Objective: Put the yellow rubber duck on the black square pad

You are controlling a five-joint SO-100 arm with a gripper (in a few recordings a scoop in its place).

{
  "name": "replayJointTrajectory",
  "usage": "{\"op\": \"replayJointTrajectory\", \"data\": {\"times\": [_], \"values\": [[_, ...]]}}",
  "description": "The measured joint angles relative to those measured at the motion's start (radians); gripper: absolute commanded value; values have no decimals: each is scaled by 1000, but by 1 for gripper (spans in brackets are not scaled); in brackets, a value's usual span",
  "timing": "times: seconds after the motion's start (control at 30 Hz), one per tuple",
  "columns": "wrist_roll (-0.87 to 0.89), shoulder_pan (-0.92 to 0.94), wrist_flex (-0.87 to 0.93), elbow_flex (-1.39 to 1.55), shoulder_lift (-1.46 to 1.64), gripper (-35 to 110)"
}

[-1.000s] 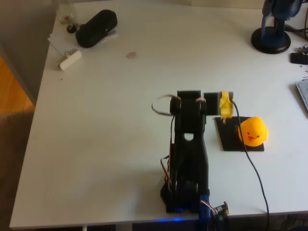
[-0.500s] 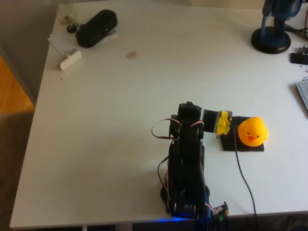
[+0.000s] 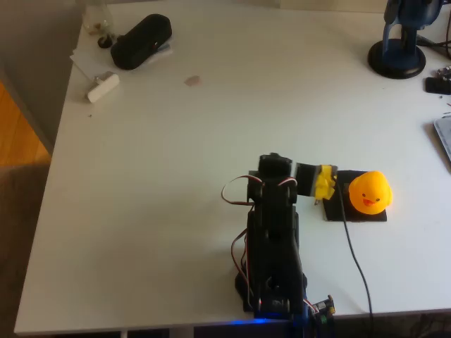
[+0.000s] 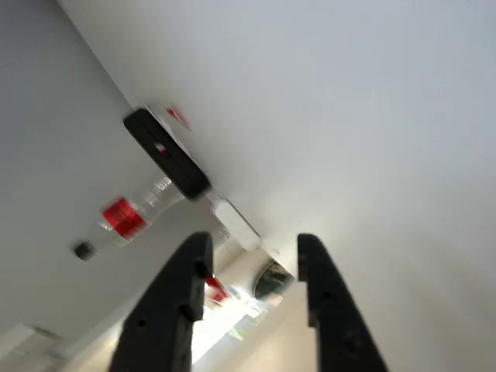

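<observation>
Gripper [image 4: 252, 252]: its two dark fingers stand apart with a clear gap and nothing between them in the wrist view; its yellow-taped camera mount lies at the pad's left edge in the overhead view.
Yellow rubber duck [image 3: 370, 192]: sits on the black square pad [image 3: 340, 210], toward its right side, apart from the gripper.
Table [image 3: 176, 176]: wide bare white surface left of the arm [image 3: 273, 239]; the pad lies well back from the front edge.
Black case [image 3: 141, 41]: far back left corner, well apart.

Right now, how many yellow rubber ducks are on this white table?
1. The small yellow rubber duck sits on the thin black square pad near the table's right side in the overhead view, beside the yellow-taped gripper.
</observation>
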Motion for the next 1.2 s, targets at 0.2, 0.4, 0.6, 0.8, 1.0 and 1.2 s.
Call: {"op": "replayJointTrajectory", "data": {"times": [0.2, 0.4, 0.6, 0.8, 1.0, 1.2], "values": [[-2, -71, 0, 15, 0, 12], [-2, -72, 0, 15, 0, 12], [-2, -72, 0, 15, 0, 12], [-2, -72, 0, 15, 0, 12], [-2, -72, 0, 15, 0, 12], [-2, -72, 0, 15, 0, 12]]}}
